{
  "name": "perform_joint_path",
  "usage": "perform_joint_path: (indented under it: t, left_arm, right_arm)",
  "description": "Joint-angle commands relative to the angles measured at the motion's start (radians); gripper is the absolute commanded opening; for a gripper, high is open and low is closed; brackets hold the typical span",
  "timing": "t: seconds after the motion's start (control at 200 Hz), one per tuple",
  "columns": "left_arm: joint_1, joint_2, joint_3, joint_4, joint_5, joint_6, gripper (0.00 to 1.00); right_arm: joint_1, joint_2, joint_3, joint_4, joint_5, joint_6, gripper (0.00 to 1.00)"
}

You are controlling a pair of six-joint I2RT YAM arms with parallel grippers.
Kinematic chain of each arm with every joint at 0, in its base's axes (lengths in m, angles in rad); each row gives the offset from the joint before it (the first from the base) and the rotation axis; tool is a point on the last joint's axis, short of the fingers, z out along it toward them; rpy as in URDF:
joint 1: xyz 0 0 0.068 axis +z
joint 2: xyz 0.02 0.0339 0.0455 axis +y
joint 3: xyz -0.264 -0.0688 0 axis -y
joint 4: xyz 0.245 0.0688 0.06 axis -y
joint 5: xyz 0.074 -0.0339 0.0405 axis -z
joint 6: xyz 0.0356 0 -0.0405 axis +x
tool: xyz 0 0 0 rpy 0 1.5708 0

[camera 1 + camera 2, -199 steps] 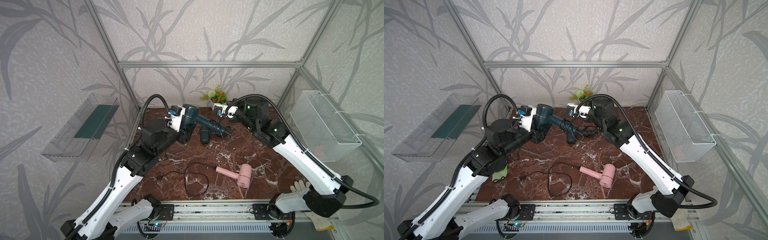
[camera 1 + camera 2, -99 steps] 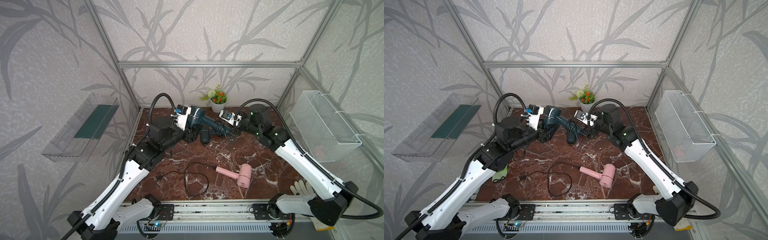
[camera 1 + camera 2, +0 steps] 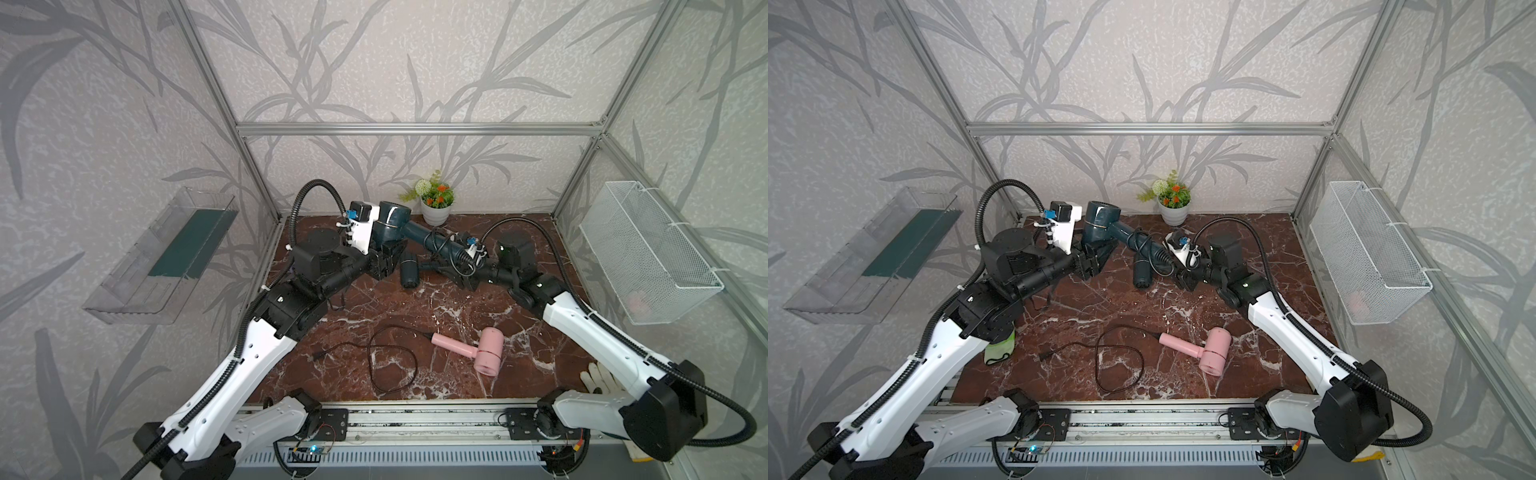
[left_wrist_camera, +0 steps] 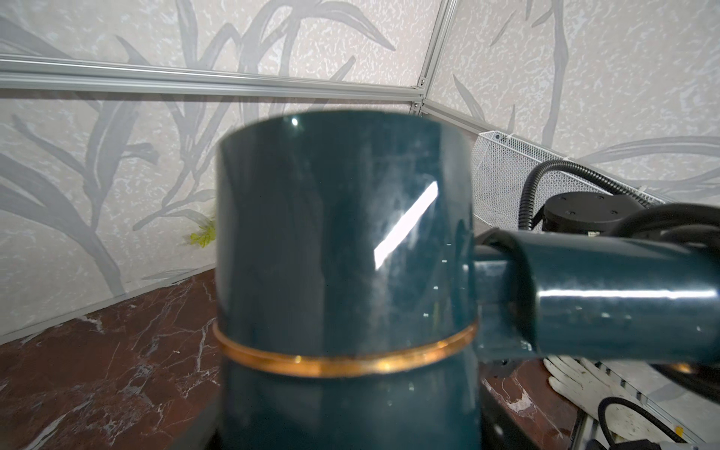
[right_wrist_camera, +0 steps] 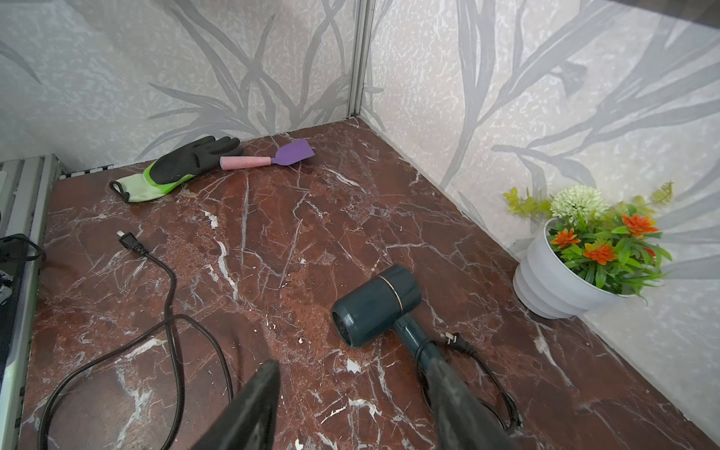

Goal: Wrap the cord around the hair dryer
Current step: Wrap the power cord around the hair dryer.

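The whole surface (image 3: 415, 316) is being viewed from high above its front edge in both top views. A teal hair dryer (image 4: 343, 253) is being framed very closely by the left wrist camera; the flower pot (image 5: 545, 288) is being shared with the right wrist view.

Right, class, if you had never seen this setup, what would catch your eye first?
Probably the dark teal hair dryer held up off the table at the back by the left gripper. Next, the pink hair dryer lying near the front, its black cord sprawled loose beside it. A pot of flowers stands against the back wall.
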State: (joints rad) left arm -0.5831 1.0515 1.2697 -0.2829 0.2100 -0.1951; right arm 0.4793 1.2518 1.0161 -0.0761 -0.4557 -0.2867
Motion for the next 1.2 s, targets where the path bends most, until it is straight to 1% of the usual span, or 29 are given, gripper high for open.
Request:
perform_joint_path:
  t: [0.0, 0.12, 0.27, 0.425, 0.54, 0.745, 0.82, 0.885, 1.0, 1.05, 1.11, 1.2]
  left_arm:
    - [0.005, 0.001, 0.056, 0.088, -0.023, -0.015, 0.00]
    - [0.012, 0.010, 0.064, 0.100, -0.024, -0.025, 0.00]
    - [0.015, 0.027, 0.071, 0.106, -0.026, -0.031, 0.00]
    - [0.014, 0.033, 0.075, 0.111, -0.023, -0.036, 0.00]
    - [0.017, 0.035, 0.077, 0.112, -0.021, -0.038, 0.00]
    - [0.017, 0.037, 0.078, 0.121, -0.021, -0.050, 0.00]
    - [0.016, 0.040, 0.078, 0.127, -0.014, -0.056, 0.00]
    - [0.017, 0.042, 0.078, 0.131, -0.009, -0.062, 0.00]
    - [0.017, 0.050, 0.070, 0.157, -0.007, -0.087, 0.00]
    - [0.016, 0.057, 0.073, 0.167, -0.015, -0.105, 0.00]
    - [0.015, 0.068, 0.073, 0.178, -0.032, -0.125, 0.00]
    - [0.014, 0.081, 0.052, 0.248, -0.029, -0.162, 0.00]
  right_arm:
    - [-0.004, -0.064, -0.038, 0.066, -0.028, 0.047, 0.64]
    - [-0.004, -0.113, -0.097, 0.080, -0.025, 0.053, 0.64]
    - [-0.013, -0.149, -0.137, 0.081, -0.028, 0.053, 0.61]
    - [-0.034, -0.164, -0.154, 0.076, -0.046, 0.059, 0.51]
    - [-0.041, -0.167, -0.163, 0.075, -0.052, 0.058, 0.41]
    - [-0.042, -0.157, -0.174, 0.090, -0.070, 0.072, 0.14]
    - [-0.042, -0.157, -0.182, 0.111, -0.077, 0.084, 0.08]
    - [-0.041, -0.158, -0.191, 0.134, -0.081, 0.098, 0.00]
    - [-0.021, -0.149, -0.200, 0.162, -0.055, 0.108, 0.00]
    - [0.012, -0.140, -0.200, 0.172, -0.020, 0.103, 0.00]
    - [0.067, -0.122, -0.195, 0.180, 0.048, 0.093, 0.00]
    - [0.136, -0.095, -0.181, 0.197, 0.150, 0.089, 0.00]
